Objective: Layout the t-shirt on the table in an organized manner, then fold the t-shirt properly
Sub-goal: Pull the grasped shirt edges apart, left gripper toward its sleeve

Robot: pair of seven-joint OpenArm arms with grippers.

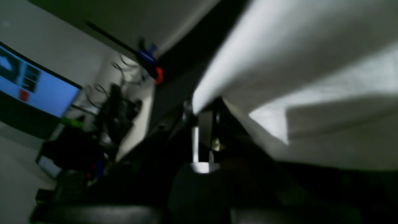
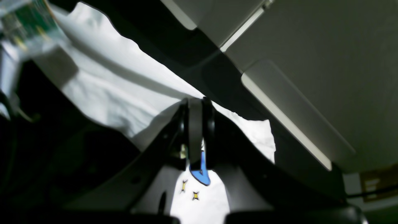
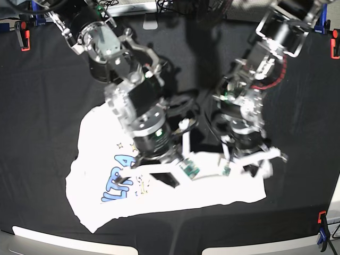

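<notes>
Both grippers, left [image 1: 203,130] and right [image 2: 196,133], pinch the shirt [image 3: 159,196] on the table [image 3: 53,95]; its long axis runs between them, printed end beyond the right gripper.

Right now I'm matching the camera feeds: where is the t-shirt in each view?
Left wrist: the t-shirt fills the upper right, plain white.
Right wrist: upper left to bottom centre, blue letter and yellow stars showing.
Base: lower centre, spread under both arms.
Shared landmark: the black table under it.
</notes>
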